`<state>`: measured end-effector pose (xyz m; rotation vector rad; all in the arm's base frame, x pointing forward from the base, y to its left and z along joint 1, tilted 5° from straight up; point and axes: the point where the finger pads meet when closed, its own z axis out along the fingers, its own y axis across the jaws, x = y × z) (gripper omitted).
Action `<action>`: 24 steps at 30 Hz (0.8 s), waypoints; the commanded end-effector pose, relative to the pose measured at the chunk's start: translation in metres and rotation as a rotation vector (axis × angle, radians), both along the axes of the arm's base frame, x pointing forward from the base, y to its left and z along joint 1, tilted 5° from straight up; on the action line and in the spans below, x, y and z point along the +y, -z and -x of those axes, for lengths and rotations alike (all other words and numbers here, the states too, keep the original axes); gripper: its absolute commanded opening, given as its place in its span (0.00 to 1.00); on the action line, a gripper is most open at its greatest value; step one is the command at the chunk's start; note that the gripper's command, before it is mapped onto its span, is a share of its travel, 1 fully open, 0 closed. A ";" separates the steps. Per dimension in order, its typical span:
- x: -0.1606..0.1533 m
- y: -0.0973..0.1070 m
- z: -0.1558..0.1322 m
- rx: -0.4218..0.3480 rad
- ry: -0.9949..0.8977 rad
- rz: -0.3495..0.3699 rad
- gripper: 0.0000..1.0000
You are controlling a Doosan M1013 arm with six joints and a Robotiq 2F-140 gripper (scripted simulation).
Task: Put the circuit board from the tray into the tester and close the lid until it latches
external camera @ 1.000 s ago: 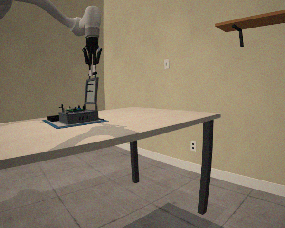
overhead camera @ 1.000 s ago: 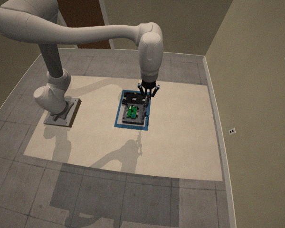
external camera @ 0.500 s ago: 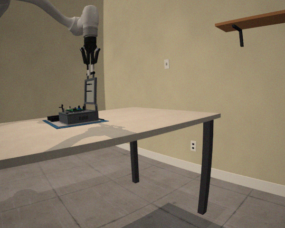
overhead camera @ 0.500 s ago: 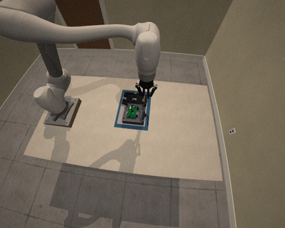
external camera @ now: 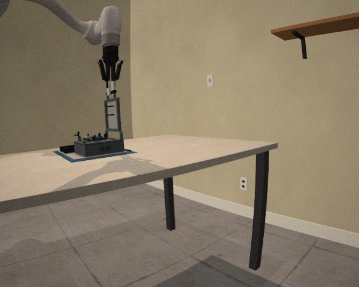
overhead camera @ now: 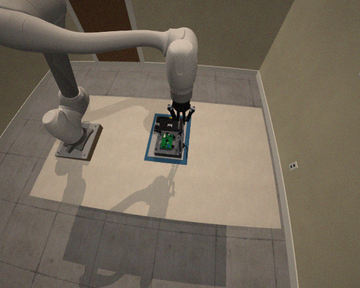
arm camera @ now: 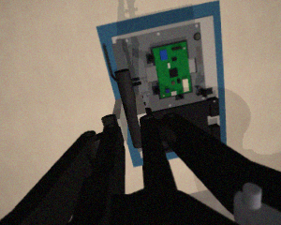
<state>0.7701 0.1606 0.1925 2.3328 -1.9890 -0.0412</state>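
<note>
Trouble is most likely to come from the lid's swing. In the top view, the circuit board (overhead camera: 167,140) already lies in the tester (overhead camera: 169,145), at the middle of the frame on the blue mat (overhead camera: 149,153), while the tray (overhead camera: 164,122) just above it looks bare. If the board rides on a pin instead of lying flat, the lid would stop short and the hook could not snap over. The arm reaches in from the upper left, its last link hanging straight down over the gripper (overhead camera: 180,119).

In the exterior view, the lid (external camera: 112,115) stands nearly upright at the left of the worktop (external camera: 204,151), and the jaws are closed on its handle (external camera: 110,91) from above. A straight push rather than an arc about the hinge could drag the handle out of this grip.

In the wrist view, the lid shows edge-on as a dark bar, with the board at upper right; whether it sits flat I cannot tell.
</note>
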 end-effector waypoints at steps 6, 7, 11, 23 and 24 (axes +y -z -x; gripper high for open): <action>-0.002 0.000 0.013 0.001 0.000 0.000 0.00; -0.002 0.000 0.014 0.001 0.000 0.000 0.00; -0.003 0.000 0.017 0.001 0.000 0.000 0.00; -0.006 0.002 0.037 0.001 0.000 0.000 0.00; -0.006 0.002 0.039 0.001 0.000 0.000 0.00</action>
